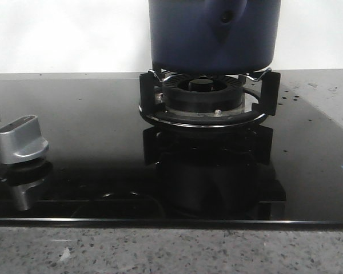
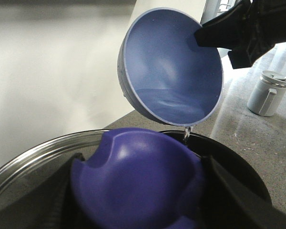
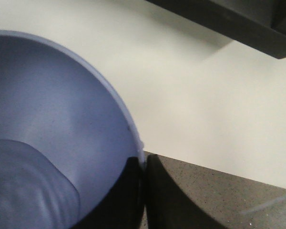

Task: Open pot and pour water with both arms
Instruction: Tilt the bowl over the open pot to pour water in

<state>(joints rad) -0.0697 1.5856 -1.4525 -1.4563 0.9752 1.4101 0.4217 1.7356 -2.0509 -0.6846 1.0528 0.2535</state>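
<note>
The dark navy pot [image 1: 211, 31] stands on the burner in the front view, its top cut off by the frame. No gripper shows in that view. In the left wrist view my left gripper [image 2: 140, 193] is shut on the lid's purple-blue knob [image 2: 138, 176]. The lid's metal rim [image 2: 24, 160] is held off to one side of the pot's dark mouth [image 2: 243, 176]. My right gripper [image 3: 144, 191] is shut on the rim of a light blue bowl [image 2: 171, 76]. The bowl is tilted and a thin stream of water [image 2: 187, 134] falls from it into the pot.
The black burner ring [image 1: 203, 100] sits on a glossy black hob [image 1: 91, 160]. A silver stove knob [image 1: 22, 140] is at the left. A grey lidded jar [image 2: 268, 93] stands on the speckled stone counter [image 2: 262, 143]. A white wall is behind.
</note>
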